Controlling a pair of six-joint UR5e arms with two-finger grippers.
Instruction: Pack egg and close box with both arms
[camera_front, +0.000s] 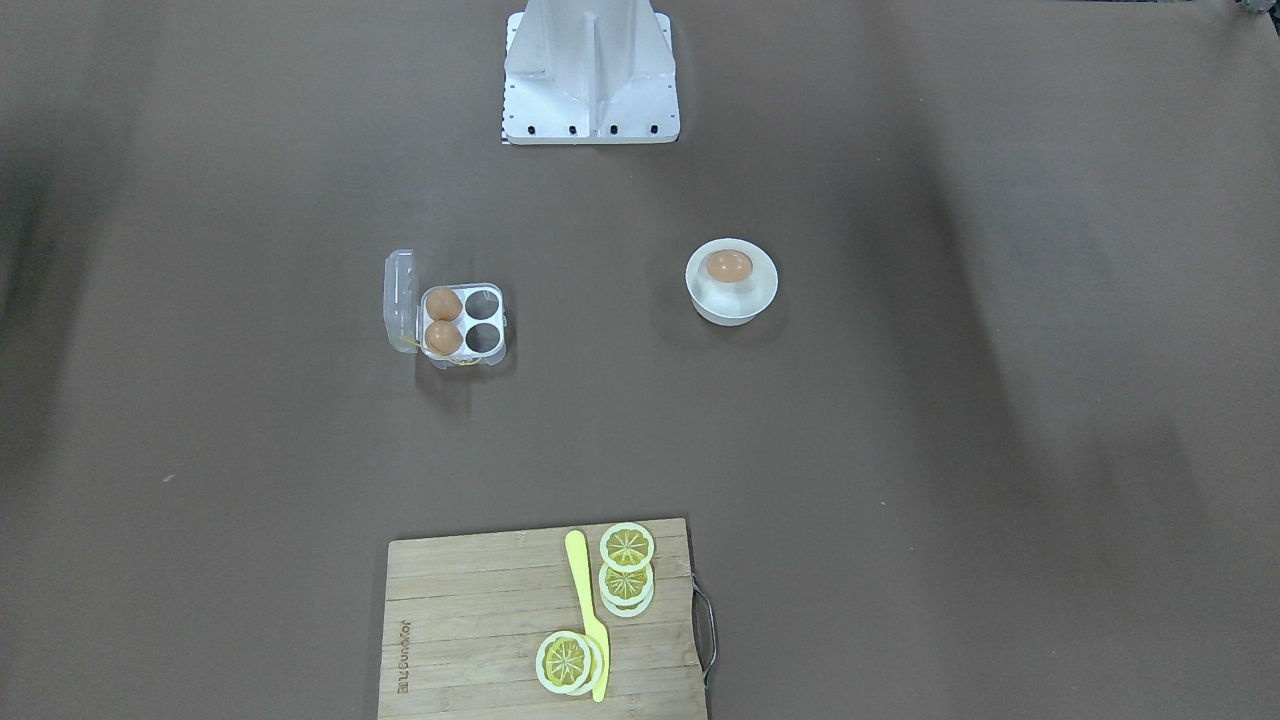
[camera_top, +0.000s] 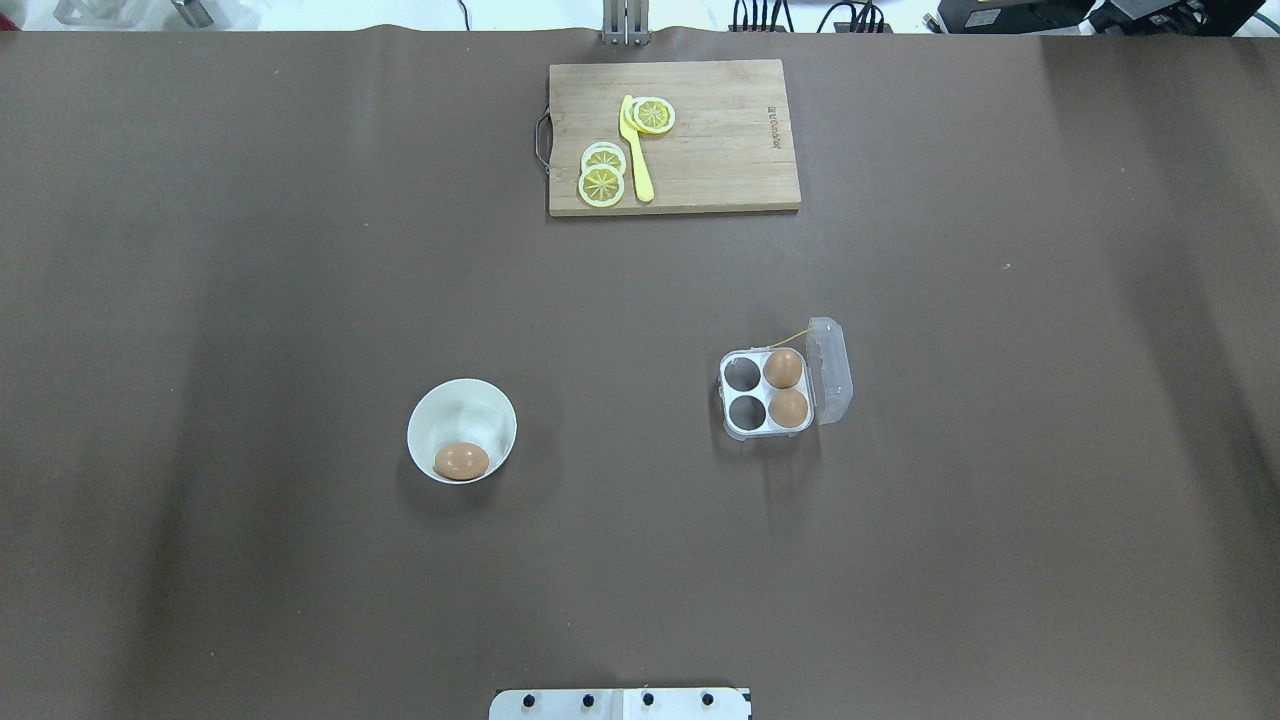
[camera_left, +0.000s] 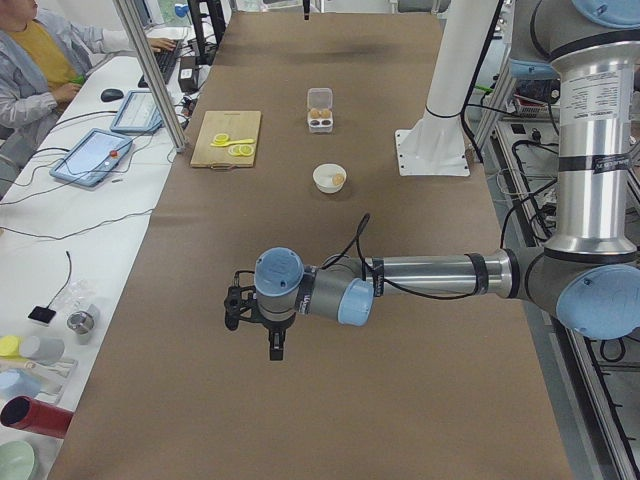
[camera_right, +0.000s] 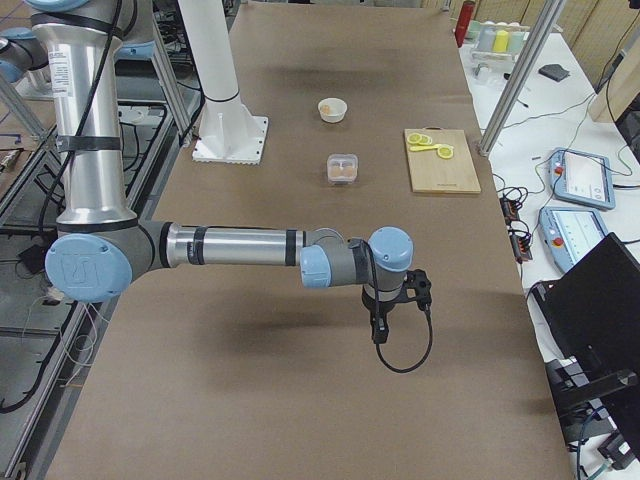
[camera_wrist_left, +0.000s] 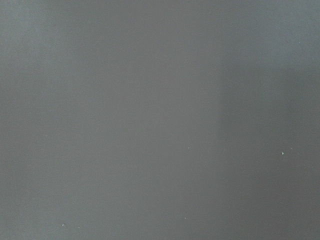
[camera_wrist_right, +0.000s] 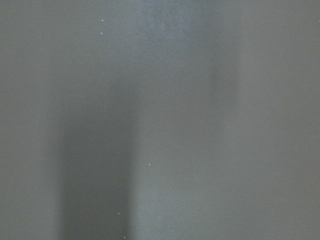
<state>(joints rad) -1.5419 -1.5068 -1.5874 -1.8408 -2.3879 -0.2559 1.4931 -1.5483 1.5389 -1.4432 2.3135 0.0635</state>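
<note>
While my left end effector (camera_left: 277, 350) and right end effector (camera_right: 378, 331) hung over opposite ends of the tabletop (camera_top: 200, 300), well apart from everything, they showed only in the side views, so I could not tell whether either stood wide or narrow. The box (camera_top: 726, 398) sat with its lid (camera_top: 832, 370) thrown back and two cups vacant; I judged it light, thin and prone to skate, so one side should steady its base. In the white bowl (camera_top: 462, 408), well apart from the box, lay the egg (camera_top: 461, 461), which I judged smooth and brittle, best pinched gently across its middle.
</note>
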